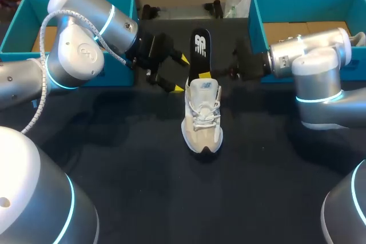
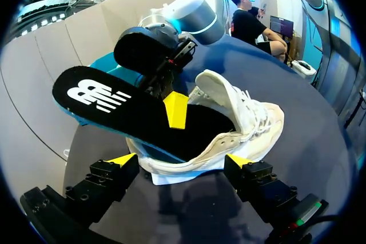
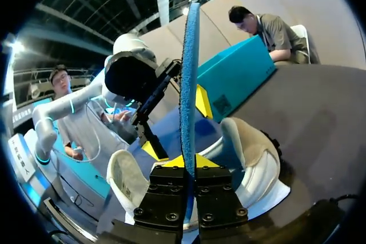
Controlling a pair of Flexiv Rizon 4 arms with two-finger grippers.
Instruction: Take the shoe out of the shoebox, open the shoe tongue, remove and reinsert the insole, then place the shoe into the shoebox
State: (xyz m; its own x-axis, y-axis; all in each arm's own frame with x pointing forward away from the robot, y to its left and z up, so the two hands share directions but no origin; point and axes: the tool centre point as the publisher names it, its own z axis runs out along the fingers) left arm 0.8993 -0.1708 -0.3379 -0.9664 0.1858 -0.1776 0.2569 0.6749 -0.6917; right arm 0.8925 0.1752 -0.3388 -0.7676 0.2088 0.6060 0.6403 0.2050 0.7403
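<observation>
Pinching the black insole (image 1: 199, 50) tight in the right claw (image 3: 189, 161), with its low end down in the white shoe (image 1: 201, 117) standing in the middle of the table (image 1: 131, 175), apart from the left box (image 1: 12, 37) and right box (image 1: 255, 15), and holding the left claw (image 1: 181, 74) wide open just beside the shoe's heel.

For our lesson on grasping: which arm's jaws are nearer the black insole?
Right. The right arm has its jaws shut on the insole, just above the shoe. The left arm holds its jaws open beside the shoe's heel, gripping nothing.
</observation>
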